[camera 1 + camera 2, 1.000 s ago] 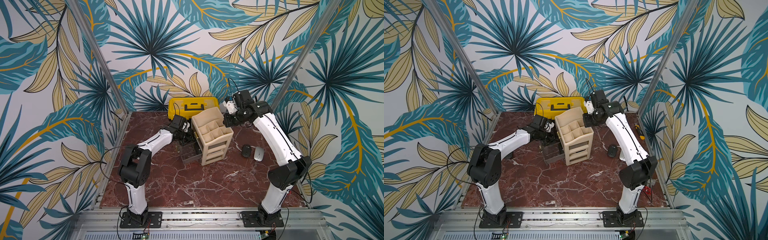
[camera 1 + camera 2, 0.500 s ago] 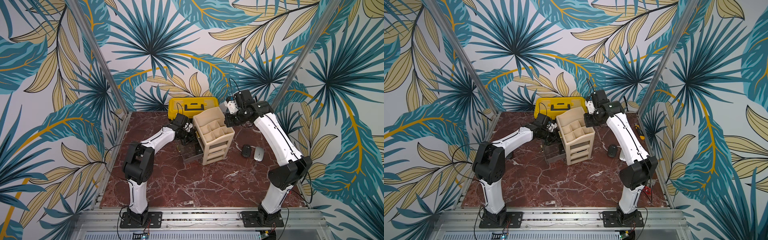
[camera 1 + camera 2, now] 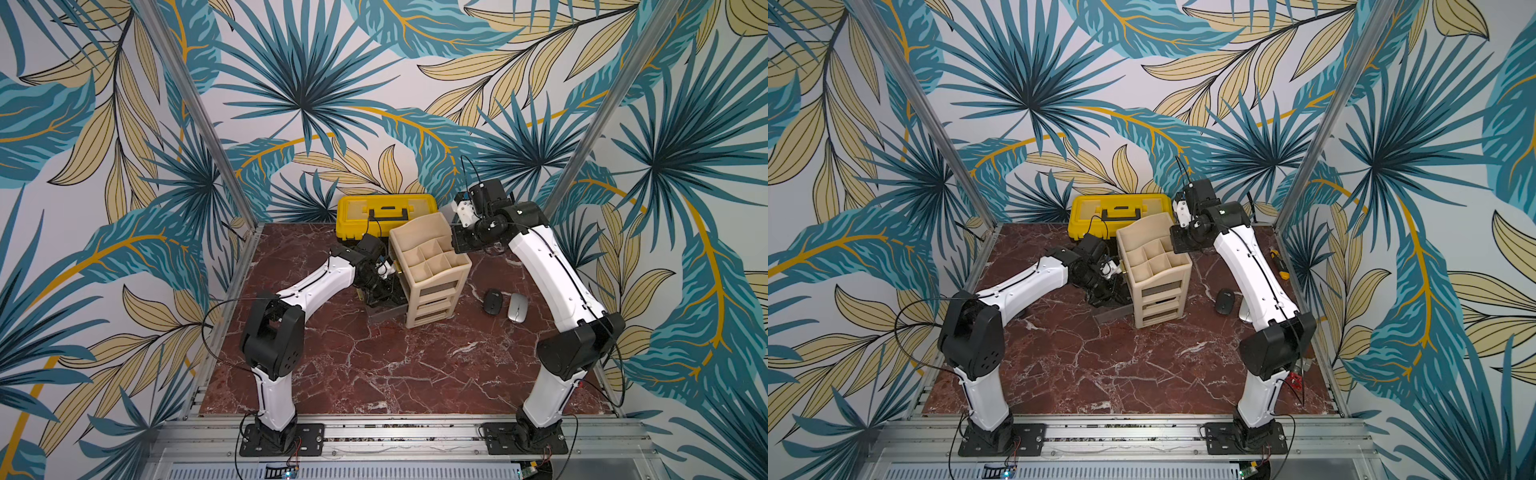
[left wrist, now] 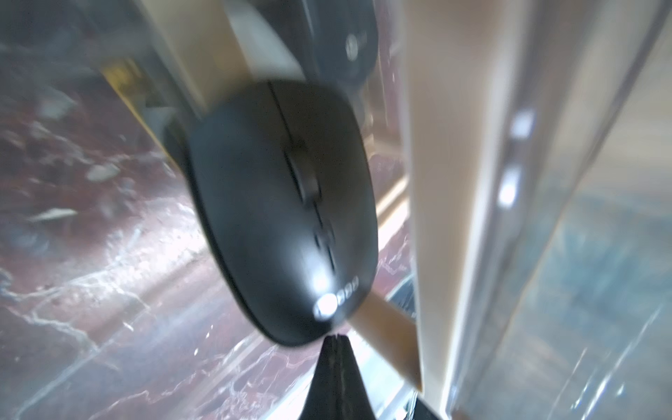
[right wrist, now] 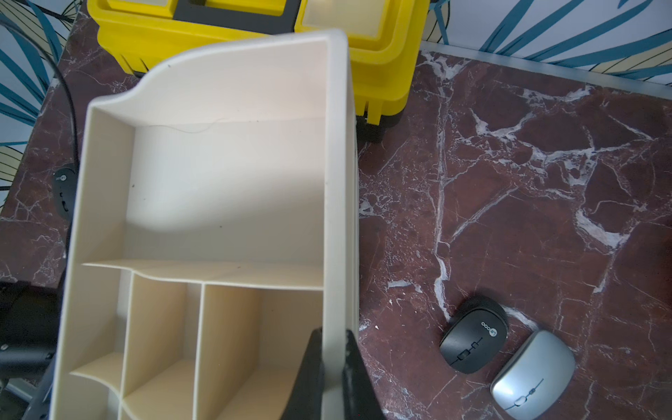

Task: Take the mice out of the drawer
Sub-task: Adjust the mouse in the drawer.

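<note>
In the left wrist view, the left gripper (image 4: 335, 343) sits at bottom centre with its fingers pressed together and nothing between them. The nearest black mouse (image 4: 283, 203) fills mid-frame just beyond their tips, touching or almost touching. A second black mouse (image 4: 342, 40) is at the top edge. The right gripper (image 5: 334, 363) is clamped on the beige organizer's (image 5: 218, 182) side wall. At lower right of that frame, a third black mouse (image 5: 472, 336) and a silver-grey mouse (image 5: 532, 374) lie side by side on the marble tabletop (image 5: 527, 182).

Black mouse (image 3: 493, 301) beside silver mouse (image 3: 517, 308)
</note>
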### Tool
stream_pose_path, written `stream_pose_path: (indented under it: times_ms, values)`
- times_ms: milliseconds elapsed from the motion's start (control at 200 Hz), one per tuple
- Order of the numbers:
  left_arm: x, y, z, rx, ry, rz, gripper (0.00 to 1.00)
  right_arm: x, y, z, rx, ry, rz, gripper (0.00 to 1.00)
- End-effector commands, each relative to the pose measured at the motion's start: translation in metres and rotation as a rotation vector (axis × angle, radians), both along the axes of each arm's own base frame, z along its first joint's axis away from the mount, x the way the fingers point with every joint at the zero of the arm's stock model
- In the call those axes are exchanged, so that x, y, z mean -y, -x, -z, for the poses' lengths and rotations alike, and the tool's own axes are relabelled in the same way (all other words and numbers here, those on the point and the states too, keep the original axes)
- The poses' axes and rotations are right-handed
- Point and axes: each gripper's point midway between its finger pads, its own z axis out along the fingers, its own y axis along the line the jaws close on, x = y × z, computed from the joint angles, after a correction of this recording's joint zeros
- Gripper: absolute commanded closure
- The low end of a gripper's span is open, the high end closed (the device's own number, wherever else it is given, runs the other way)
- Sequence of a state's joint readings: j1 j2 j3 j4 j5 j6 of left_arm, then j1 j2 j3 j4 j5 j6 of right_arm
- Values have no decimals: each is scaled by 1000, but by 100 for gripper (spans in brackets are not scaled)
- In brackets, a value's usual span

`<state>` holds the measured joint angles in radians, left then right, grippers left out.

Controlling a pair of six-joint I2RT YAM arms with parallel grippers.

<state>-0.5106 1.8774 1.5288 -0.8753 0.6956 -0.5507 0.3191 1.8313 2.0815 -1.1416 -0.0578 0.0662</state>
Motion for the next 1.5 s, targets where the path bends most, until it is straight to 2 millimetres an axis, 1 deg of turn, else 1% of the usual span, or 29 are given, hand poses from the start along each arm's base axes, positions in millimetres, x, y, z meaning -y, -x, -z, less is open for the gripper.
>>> stream_pose_path:
  times_ms: [0, 60, 130, 265, 366, 461, 541, 631, 706, 811, 891, 941, 1012, 1087, 1167, 1252, 1347, 1427, 1497]
  values:
    - [11, 36, 10, -64, 8, 119, 100, -4, 1, 44, -121, 48, -9, 100]
    - [8, 32, 11, -43, -11, 99, 100, -5, 1, 45, -122, 48, -11, 100]
    - [6, 21, 10, -20, -7, 55, 100, -5, 2, 44, -120, 45, -12, 100]
    - [-2, -17, 2, 69, -18, -82, 100, -4, 3, 42, -118, 46, -17, 100]
    - [-2, -46, -5, 144, 3, -165, 100, -5, 4, 42, -119, 49, -21, 100]
    - [-9, -68, -9, 188, -2, -241, 100, -4, 5, 42, -123, 51, -21, 100]
    - [-18, -82, -7, 208, -18, -307, 100, -3, 6, 42, -120, 56, -24, 100]
    - [-29, -91, -4, 214, -39, -370, 100, -3, 6, 42, -119, 60, -24, 100]
    - [-36, -93, -6, 225, -60, -409, 100, -2, 6, 43, -120, 63, -23, 100]
    - [-59, -94, -3, 228, -136, -474, 100, -2, 5, 44, -120, 64, -24, 100]
    - [-71, -97, -2, 230, -125, -526, 100, -4, 4, 43, -119, 58, -26, 100]
    - [-74, -97, -1, 229, -122, -546, 100, -3, 4, 43, -123, 59, -25, 100]
    - [-68, -97, -5, 224, -85, -522, 100, -3, 3, 43, -120, 61, -26, 100]
    - [-49, -95, -11, 220, -20, -460, 100, -3, 3, 43, -121, 62, -25, 100]
    - [-31, -89, -12, 201, 6, -411, 100, -3, 2, 44, -121, 60, -22, 100]
    - [-11, -81, -7, 157, 28, -363, 100, -3, 2, 44, -122, 63, -22, 100]
    - [7, -73, 3, 106, 3, -307, 100, -3, 2, 43, -120, 63, -23, 100]
    - [15, -69, 10, 63, -14, -285, 100, -4, 2, 43, -120, 58, -23, 100]
    - [17, -69, 14, 49, -21, -297, 100, -4, 2, 43, -120, 61, -23, 100]
